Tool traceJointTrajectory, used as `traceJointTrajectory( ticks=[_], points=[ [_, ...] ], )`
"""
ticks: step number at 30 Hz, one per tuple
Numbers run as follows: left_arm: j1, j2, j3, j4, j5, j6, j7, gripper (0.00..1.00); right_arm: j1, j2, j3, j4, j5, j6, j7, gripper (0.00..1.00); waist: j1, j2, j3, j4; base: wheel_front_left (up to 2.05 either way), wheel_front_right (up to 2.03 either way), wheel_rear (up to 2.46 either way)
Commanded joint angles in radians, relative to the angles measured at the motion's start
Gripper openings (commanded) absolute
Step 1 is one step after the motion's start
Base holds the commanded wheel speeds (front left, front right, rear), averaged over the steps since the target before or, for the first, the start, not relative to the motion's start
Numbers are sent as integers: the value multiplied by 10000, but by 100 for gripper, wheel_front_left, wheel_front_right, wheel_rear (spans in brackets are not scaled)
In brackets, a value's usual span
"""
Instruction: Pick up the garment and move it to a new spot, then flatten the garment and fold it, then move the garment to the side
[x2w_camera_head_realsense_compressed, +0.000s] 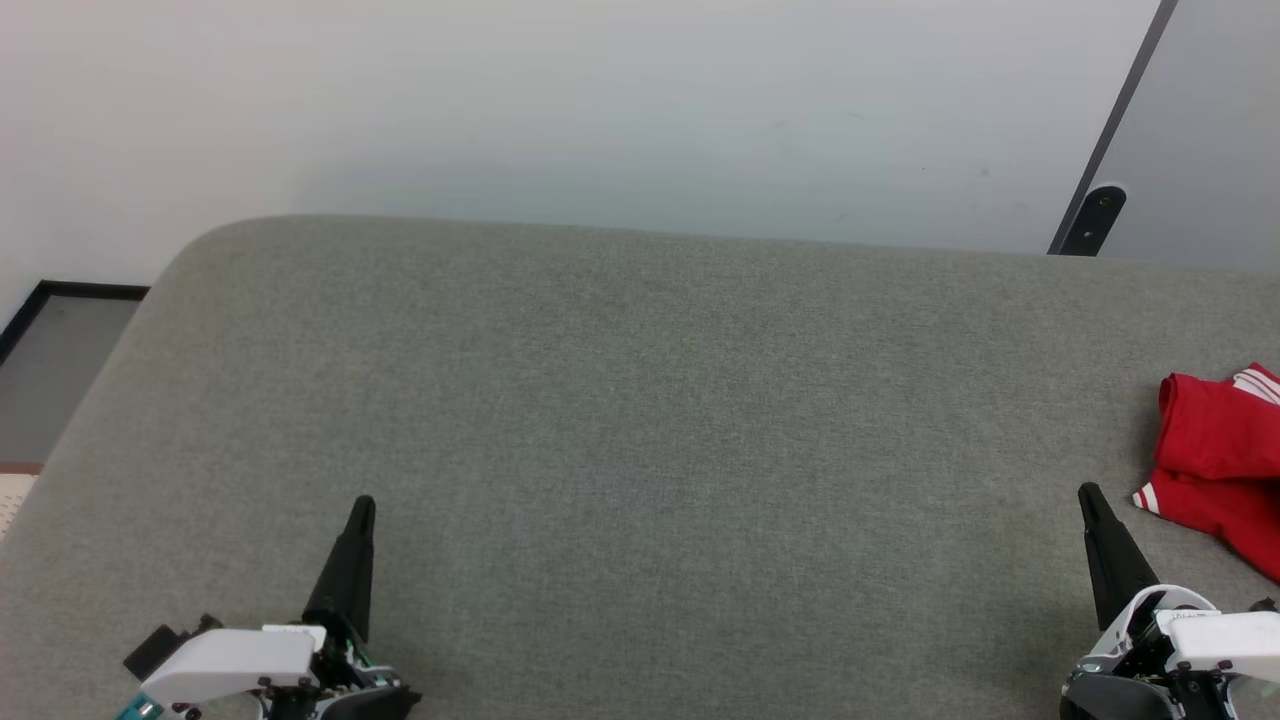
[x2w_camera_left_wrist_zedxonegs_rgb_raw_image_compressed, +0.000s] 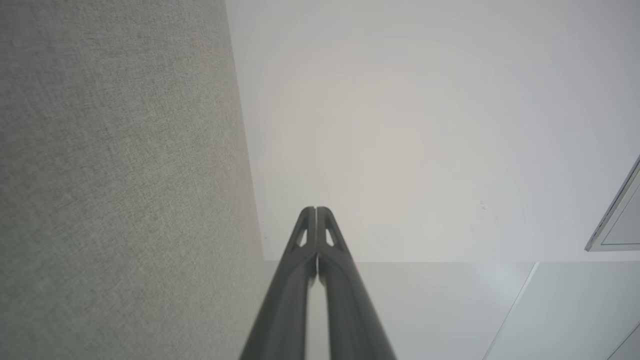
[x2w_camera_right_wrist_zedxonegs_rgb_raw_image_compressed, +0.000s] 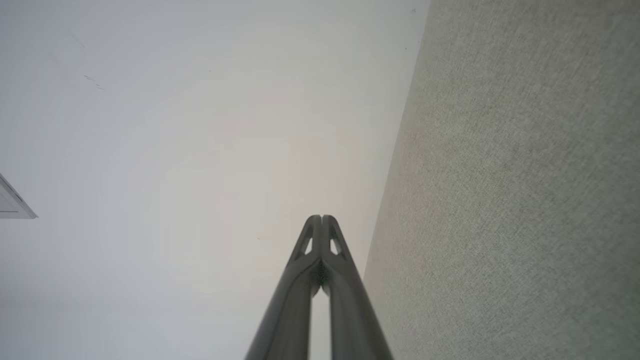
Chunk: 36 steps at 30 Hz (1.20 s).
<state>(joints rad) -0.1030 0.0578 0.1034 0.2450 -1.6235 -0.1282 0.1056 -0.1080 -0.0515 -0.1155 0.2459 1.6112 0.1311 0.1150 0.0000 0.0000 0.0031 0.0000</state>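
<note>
1. Garment (x2w_camera_head_realsense_compressed: 1215, 450): red cloth with red-and-white striped trim, lying bunched at the far right of the grey surface (x2w_camera_head_realsense_compressed: 640, 400) and cropped by the picture edge.
2. Handling, as judged: soft, light and limp, likely to sag and drag. Best pinched at the striped edge, possibly a sleeve cuff, nearest the right gripper (x2w_camera_head_realsense_compressed: 1088, 495).
3. Orientation: long axis and facing cannot be told while crumpled.
4. Right gripper: fingers pressed together, empty, just beside the garment, not touching it.
5. Left gripper (x2w_camera_head_realsense_compressed: 362, 510): likewise closed, empty, well apart.

we see matt, coarse-woven cloth on the table (x2w_camera_head_realsense_compressed: 640, 400); at its right edge the garment (x2w_camera_head_realsense_compressed: 1215, 440) is smoother cloth; the left claw (x2w_camera_head_realsense_compressed: 364, 505) and right claw (x2w_camera_head_realsense_compressed: 1088, 493) look matt plastic.
</note>
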Motion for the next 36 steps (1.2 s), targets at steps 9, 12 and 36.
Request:
traceJointTrajectory(
  ticks=[9, 12, 36],
  points=[
    [-106, -23, 42, 17, 44, -47, 53, 0, -31, 31, 34, 3, 33, -7, 24, 0, 0, 0, 0, 0, 0, 0, 0],
    [-106, -25, 46, 17, 48, -47, 58, 0, -31, 31, 34, 3, 34, -7, 24, 0, 0, 0, 0, 0, 0, 0, 0],
    [-109, -46, 74, 18, 78, -46, 60, 0, -31, 31, 35, 2, 34, -7, 23, 0, 0, 0, 0, 0, 0, 0, 0]
  ],
)
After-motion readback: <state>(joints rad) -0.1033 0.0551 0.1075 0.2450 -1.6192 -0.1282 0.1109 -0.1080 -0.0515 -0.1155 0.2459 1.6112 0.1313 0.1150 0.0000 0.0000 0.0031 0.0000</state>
